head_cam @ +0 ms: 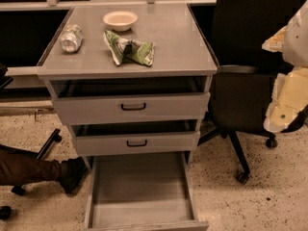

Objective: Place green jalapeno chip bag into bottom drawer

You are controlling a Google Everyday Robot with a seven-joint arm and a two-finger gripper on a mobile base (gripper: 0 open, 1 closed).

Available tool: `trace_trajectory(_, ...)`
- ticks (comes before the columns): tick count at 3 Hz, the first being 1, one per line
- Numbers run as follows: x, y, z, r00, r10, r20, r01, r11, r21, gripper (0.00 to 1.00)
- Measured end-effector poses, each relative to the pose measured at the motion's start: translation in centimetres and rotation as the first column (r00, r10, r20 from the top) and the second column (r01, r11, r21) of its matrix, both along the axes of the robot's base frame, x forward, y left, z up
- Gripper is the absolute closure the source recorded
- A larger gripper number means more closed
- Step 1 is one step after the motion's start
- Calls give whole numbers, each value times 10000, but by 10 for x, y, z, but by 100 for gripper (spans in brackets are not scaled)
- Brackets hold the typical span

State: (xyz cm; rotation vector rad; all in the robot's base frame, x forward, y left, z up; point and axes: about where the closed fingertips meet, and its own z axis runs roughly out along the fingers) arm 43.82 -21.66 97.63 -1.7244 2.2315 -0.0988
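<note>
Tool (288, 97): at the right edge of the view, off the worktop (180, 37); open. Green jalapeno chip bag (129, 48): on the worktop, well apart from the tool, toward the view's left. Bottom drawer (139, 191): open, below.

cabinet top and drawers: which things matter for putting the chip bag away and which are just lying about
Job: chip bag, on top; bottom drawer, open; gripper, at right edge.
Lying about: can, bowl, chair.

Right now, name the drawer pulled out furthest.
The bottom drawer: pulled far out, interior exposed; the two upper drawers sit barely open. The gripper hangs at right.
</note>
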Motion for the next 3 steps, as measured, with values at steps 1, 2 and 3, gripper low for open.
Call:
trace_trajectory(1,0,0,0,10000,0,0,0,10000,0,0)
trace_trajectory(2,10,8,-5,9998,198,3,-198,9998,97,0)
trace_trajectory(3,52,47,-50,9949,956,-317,-932,9933,689,0)
